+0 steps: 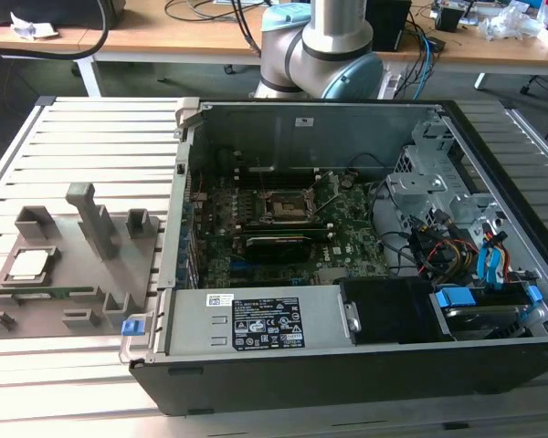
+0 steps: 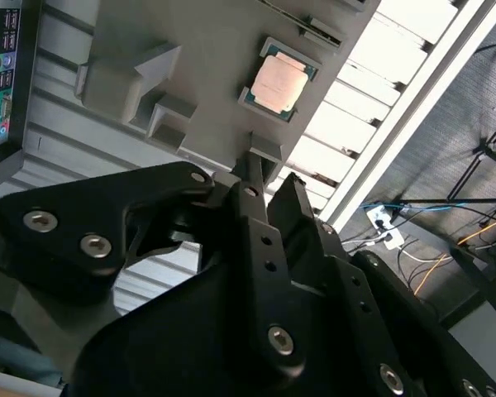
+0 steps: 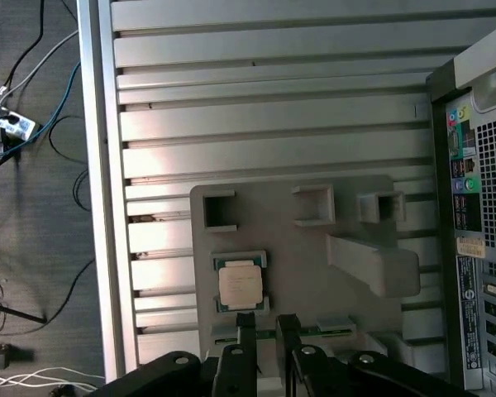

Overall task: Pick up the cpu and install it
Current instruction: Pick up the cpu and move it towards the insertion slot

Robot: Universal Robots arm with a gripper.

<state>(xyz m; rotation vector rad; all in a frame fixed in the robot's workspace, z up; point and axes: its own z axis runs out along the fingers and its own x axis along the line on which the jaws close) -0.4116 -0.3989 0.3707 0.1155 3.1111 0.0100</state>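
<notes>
The cpu (image 1: pixel 29 265) is a thin square chip with a silver top. It lies flat in a recess of the grey plastic tray (image 1: pixel 78 274), at the exterior view's left. It shows in both wrist views, cpu (image 2: pixel 281 83) and cpu (image 3: pixel 240 285). My gripper (image 3: pixel 266 324) hovers above the tray close to the chip, apart from it. The gripper (image 2: pixel 273 175) holds nothing, and a narrow gap shows between its black fingers (image 3: pixel 246 331). The dark metal-framed socket (image 1: pixel 283 208) sits on the motherboard inside the open computer case (image 1: pixel 256 328).
Upright blocks (image 1: pixel 96 219) rise from the tray next to the chip. The case's metal wall (image 1: pixel 178 210) stands between tray and motherboard. Cables and drive bays (image 1: pixel 457 246) crowd the case's right end. Everything rests on a slatted aluminium table (image 3: pixel 273 124), with floor cables (image 3: pixel 8 124) past its edge.
</notes>
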